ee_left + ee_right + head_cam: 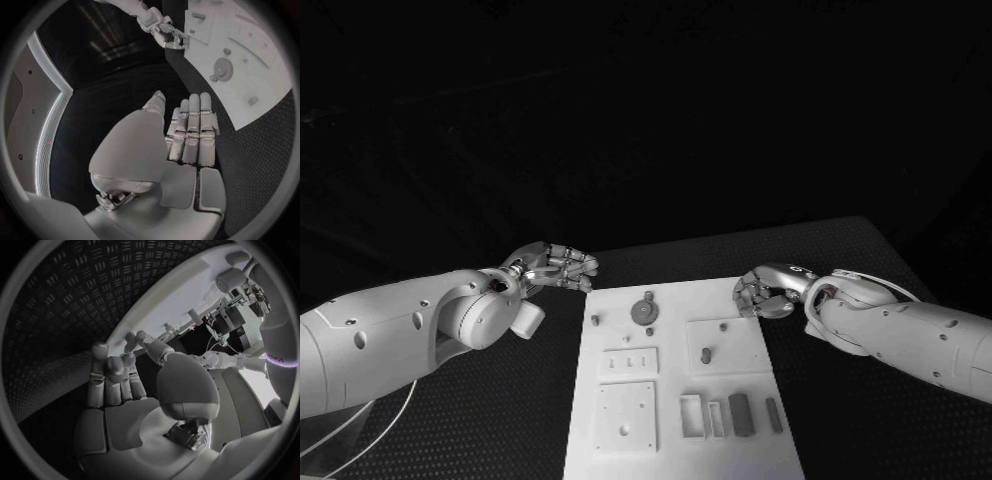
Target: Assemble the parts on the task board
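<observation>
Task board (678, 400): laid flat mid-desk (473, 420), between both hands.
Parts (741, 413): seated in the board's recesses; a round one (643, 310) near the far edge.
Left hand (557, 266): fingers curled, nothing held, beside the board's far left corner.
Right hand (770, 290): fingers curled, nothing held, at the board's far right corner.

Black tabletop (473, 420) with a raised diamond-tread texture, filling the lower half of the head view. Beyond its far edge, plain darkness, no wall or floor discernible. Pale curved panel with a thin bright light strip (51, 125) along its edge, standing beside the tabletop. Further off, a cluttered workstation with dark equipment and cables (228, 322), brightly lit.
</observation>
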